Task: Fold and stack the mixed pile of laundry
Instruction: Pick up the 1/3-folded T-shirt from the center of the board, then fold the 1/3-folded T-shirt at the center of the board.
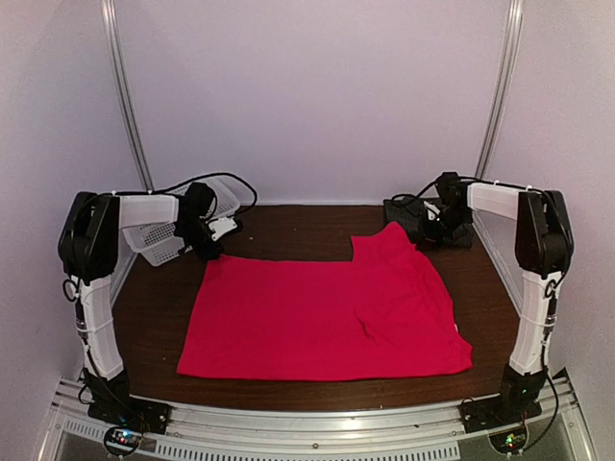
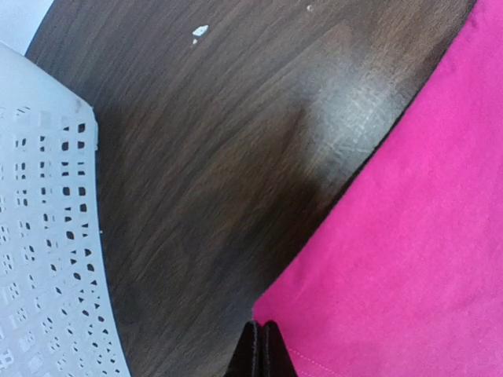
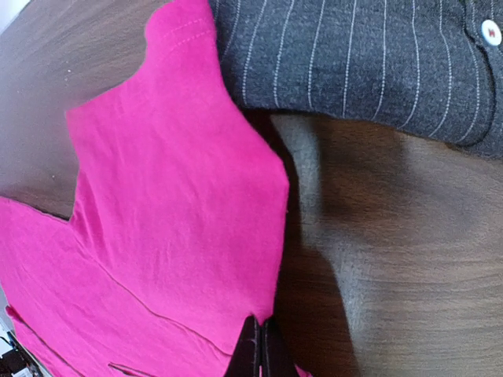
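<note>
The red-pink T-shirt (image 1: 317, 317) lies spread over the middle of the dark wood table (image 1: 279, 230). My left gripper (image 1: 207, 252) is at its far-left corner. In the left wrist view the gripper (image 2: 263, 334) is shut on that corner of the T-shirt (image 2: 409, 236), which still lies flat. My right gripper (image 1: 423, 233) is at the far-right part of the shirt, where the cloth rises to a peak. In the right wrist view the gripper (image 3: 259, 334) is shut on the T-shirt's (image 3: 173, 220) edge. The charcoal pinstriped shirt (image 3: 354, 63) lies just beyond, at the back right (image 1: 400, 209), partly hidden by the right arm.
A white lattice basket (image 1: 159, 240) stands at the back left, close beside the left gripper and also seen in the left wrist view (image 2: 47, 259). Walls close in the table on three sides.
</note>
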